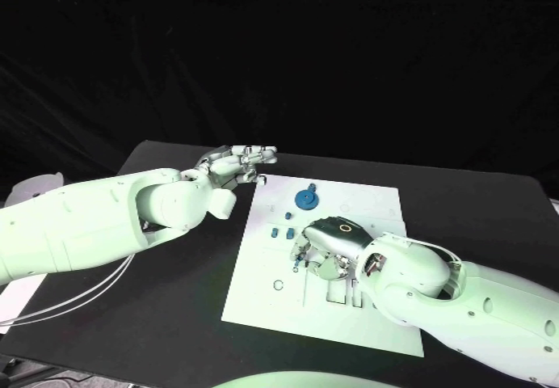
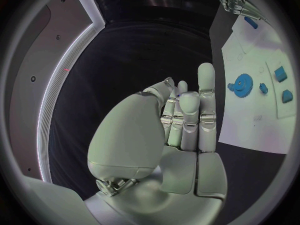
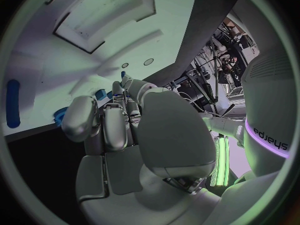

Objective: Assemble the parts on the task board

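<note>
Closest to the viewer, the right hand (image 1: 327, 245) lies low over the middle of the white task board (image 1: 262, 303), its arm coming in from the near right. Its fingers are curled downward onto the board. A small blue part (image 1: 300, 259) shows at the fingertips; whether the hand actually holds it or merely touches it cannot be told. In the right wrist view the fingers (image 3: 117, 122) are bunched close together with a bit of blue beside them, which suggests a fine placing or pressing job on one small piece.

Farther away, a blue gear (image 1: 306, 199) lies flat near the board's far edge, and two small blue blocks (image 1: 281, 233) sit between it and the right hand. A long blue bar (image 3: 12, 104) rests elsewhere on the board.

At the far left corner of the board, the left hand (image 1: 239, 164) hovers just off the plate, over the black table (image 1: 174, 283). Its fingers (image 2: 206, 87) are straight, close together, and hold nothing. It probably waits there to stay clear of the working hand.
</note>
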Robot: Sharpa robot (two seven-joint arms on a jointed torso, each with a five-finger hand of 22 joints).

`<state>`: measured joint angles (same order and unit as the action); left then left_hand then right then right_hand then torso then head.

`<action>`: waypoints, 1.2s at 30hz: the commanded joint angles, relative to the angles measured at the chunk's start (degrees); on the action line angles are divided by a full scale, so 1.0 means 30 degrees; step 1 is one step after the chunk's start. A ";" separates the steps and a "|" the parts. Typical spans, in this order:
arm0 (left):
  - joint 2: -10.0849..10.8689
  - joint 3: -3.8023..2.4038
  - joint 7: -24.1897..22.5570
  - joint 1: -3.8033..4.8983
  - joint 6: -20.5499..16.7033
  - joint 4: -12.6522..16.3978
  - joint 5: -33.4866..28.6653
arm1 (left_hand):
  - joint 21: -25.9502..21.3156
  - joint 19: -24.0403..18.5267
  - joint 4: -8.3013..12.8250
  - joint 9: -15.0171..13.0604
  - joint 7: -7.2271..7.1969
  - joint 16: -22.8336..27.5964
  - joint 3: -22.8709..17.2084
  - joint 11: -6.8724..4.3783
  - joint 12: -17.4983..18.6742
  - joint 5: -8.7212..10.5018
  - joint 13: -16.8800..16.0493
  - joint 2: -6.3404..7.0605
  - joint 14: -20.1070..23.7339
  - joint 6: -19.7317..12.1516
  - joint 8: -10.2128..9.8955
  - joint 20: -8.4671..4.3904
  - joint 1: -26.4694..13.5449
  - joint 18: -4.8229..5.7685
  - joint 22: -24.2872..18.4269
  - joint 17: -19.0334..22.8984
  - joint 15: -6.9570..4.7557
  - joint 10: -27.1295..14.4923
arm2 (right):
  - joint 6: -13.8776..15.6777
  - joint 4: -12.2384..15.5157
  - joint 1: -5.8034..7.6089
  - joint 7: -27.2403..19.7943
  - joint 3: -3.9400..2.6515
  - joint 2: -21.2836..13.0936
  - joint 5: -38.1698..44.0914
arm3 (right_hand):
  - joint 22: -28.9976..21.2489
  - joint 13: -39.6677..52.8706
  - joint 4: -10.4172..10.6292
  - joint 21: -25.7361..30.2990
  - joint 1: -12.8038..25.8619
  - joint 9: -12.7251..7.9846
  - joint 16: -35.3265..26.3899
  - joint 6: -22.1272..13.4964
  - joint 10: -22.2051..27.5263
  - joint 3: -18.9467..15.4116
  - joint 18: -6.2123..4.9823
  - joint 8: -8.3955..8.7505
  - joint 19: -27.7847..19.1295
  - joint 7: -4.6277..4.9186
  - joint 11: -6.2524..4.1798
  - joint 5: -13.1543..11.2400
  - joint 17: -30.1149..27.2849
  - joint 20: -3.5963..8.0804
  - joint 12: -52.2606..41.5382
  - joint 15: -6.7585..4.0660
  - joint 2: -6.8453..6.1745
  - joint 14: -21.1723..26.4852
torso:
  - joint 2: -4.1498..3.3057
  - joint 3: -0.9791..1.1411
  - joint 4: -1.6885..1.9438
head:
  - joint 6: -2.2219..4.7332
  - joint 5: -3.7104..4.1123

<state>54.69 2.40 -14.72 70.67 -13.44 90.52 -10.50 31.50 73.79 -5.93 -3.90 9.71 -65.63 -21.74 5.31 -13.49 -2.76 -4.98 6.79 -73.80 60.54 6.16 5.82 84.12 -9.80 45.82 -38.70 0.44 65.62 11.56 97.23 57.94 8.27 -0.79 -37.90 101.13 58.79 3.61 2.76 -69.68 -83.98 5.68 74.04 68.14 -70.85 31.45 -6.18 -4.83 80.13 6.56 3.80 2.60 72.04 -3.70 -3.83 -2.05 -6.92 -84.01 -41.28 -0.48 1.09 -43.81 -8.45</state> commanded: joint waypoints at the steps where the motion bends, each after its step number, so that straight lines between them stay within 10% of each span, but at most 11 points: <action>1: -0.0043 -0.0011 -0.0045 0.0008 0.0400 0.0059 0.0126 | -0.0088 -0.0101 -0.0003 0.0019 0.0030 0.0048 -0.0092 0.0001 -0.0111 -0.0109 -0.0029 0.0010 0.0148 -0.0153 -0.0019 0.0023 -0.0072 -0.0190 -0.0026 0.0031 -0.0026 -0.0177 | -0.0601 -0.0006 -0.0063 -0.0173 0.0025 0.0074 0.0127 | 0.0014 0.0052 -0.0100 -0.0084 0.0139 0.0020 0.0076 0.0037 -0.0236 -0.0062 0.0091 0.0067 0.0043 0.0134 -0.0155 0.0070 0.0017 -0.0090 0.0039 0.0157 -0.0008 -0.1012 | -0.0003 0.0006 0.0002 | -0.0039 -0.0054; 36: -0.0026 -0.0011 0.0046 0.0010 0.0473 0.0086 0.0129 | -0.0094 -0.0101 -0.0004 0.0020 0.0039 0.0046 -0.0097 0.0009 -0.0125 -0.0108 -0.0029 0.0017 0.0154 -0.0168 -0.0022 0.0027 -0.0103 -0.0188 -0.0029 0.0044 -0.0019 -0.0198 | -0.2016 -0.0452 -0.0163 0.0755 0.0266 0.0604 0.0744 | -0.0291 -0.0048 -0.0018 0.0129 0.1151 -0.0071 -0.0033 -0.0668 0.0788 -0.0834 0.0041 0.0458 -0.0164 0.0244 0.0079 0.0086 -0.0147 -0.0265 0.0156 0.0364 -0.0374 -0.0945 | 0.0002 -0.0001 0.0018 | -0.0162 -0.0068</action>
<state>54.70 2.40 -14.46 70.67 -13.18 90.60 -10.36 31.50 73.79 -5.93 -3.90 9.80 -65.62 -21.74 5.52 -13.49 -2.76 -4.98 6.79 -73.72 60.27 6.16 5.82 84.12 -9.80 45.83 -38.63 0.52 65.41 8.11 96.11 57.64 9.15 -0.21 -36.21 102.33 58.14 3.74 2.64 -69.67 -80.97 5.78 74.01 66.85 -69.65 29.38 -6.18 -3.74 79.68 7.19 3.59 2.89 71.70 -4.14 -3.75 -1.30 -7.58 -83.93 -41.29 -0.49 1.13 -44.30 -8.64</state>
